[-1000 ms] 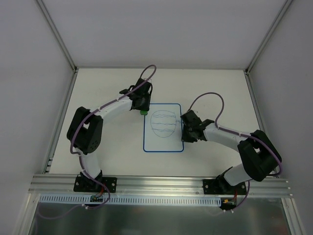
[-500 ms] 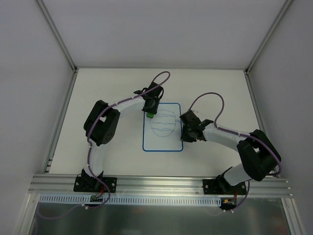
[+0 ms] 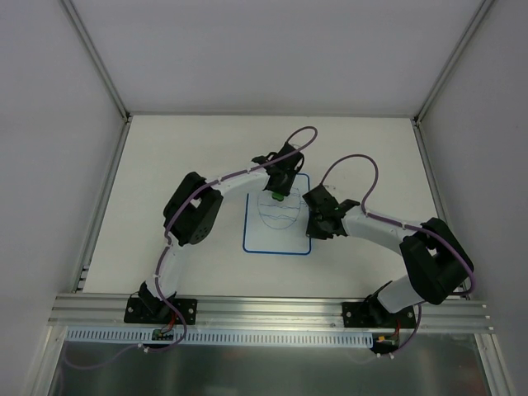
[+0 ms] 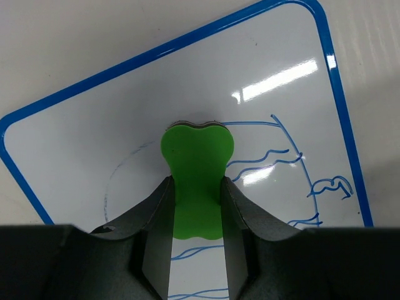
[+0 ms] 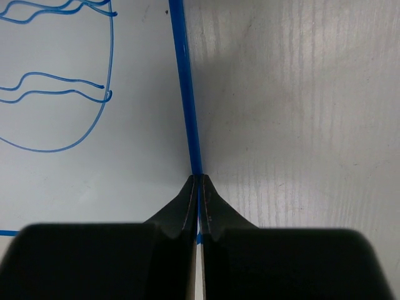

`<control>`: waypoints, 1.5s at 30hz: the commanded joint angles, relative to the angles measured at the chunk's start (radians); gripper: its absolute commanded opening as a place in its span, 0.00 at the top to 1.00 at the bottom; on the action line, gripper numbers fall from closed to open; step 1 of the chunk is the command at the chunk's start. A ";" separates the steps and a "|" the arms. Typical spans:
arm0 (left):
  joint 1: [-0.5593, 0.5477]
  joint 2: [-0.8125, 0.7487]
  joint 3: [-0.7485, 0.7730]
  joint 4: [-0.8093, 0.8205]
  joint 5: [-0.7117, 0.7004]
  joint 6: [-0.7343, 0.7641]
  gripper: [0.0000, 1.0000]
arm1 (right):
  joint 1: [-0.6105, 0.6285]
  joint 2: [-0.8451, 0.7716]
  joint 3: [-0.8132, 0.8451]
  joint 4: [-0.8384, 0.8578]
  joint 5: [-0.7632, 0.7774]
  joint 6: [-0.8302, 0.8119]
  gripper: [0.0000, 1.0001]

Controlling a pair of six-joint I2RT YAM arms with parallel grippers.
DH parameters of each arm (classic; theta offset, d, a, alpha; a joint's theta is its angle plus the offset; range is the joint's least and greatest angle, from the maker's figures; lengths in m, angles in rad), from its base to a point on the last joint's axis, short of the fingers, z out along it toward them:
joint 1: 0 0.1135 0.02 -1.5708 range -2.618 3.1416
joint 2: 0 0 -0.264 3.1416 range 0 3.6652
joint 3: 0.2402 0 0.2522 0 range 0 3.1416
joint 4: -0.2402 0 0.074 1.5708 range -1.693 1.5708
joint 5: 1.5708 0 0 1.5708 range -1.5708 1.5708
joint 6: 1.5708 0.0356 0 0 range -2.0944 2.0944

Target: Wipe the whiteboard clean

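Whiteboard [image 3: 272, 238] lies flat on table [image 3: 181, 148]. Left gripper [image 4: 195, 185], part-closed, clamps green eraser [image 4: 197, 147] against it; right gripper [image 5: 198, 182], fully closed, tips on its right border. Board may skid if that hold slips.

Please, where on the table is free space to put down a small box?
Bare table lies along the back wall, beyond both arms. There is more left of the left arm's elbow, and between the two arm bases, nearer than the whiteboard. The whiteboard itself is crowded: the left gripper holds a green eraser over it, and the right gripper sits shut at its right edge.
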 commanded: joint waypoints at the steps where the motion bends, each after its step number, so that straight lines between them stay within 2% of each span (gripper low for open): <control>1: -0.015 0.053 -0.031 -0.095 0.083 -0.054 1.00 | 0.002 0.028 0.009 -0.065 0.043 0.001 1.00; 2: -0.013 0.045 -0.036 -0.102 0.028 -0.062 1.00 | 0.002 0.044 0.012 -0.064 0.035 0.001 1.00; 6: 0.048 0.023 -0.060 -0.136 -0.014 -0.103 1.00 | 0.002 0.086 0.033 -0.063 0.014 -0.006 1.00; 11: 0.134 0.006 -0.076 -0.174 -0.076 -0.058 1.00 | 0.002 0.092 0.038 -0.061 0.012 -0.014 1.00; 15: 0.147 0.037 -0.037 -0.206 -0.108 0.004 1.00 | 0.000 0.106 0.044 -0.061 0.003 -0.020 1.00; 19: 0.147 0.048 -0.022 -0.252 -0.079 0.028 1.00 | 0.000 0.109 0.045 -0.060 -0.002 -0.023 1.00; 23: 0.124 0.030 -0.063 -0.295 -0.019 0.027 1.00 | -0.001 0.114 0.048 -0.058 -0.003 -0.026 1.00; 29: 0.079 -0.097 -0.285 -0.299 0.085 -0.067 1.00 | -0.004 0.115 0.047 -0.055 -0.006 -0.026 1.00; 33: 0.035 -0.184 -0.420 -0.294 0.102 -0.102 1.00 | -0.007 0.115 0.044 -0.048 -0.014 -0.029 1.00; 39: -0.105 -0.266 -0.526 -0.273 0.147 -0.168 1.00 | -0.020 0.114 0.033 -0.037 -0.028 -0.031 1.00; 45: -0.076 -0.274 -0.511 -0.253 0.073 -0.177 1.00 | -0.029 0.110 0.021 -0.022 -0.044 -0.032 1.00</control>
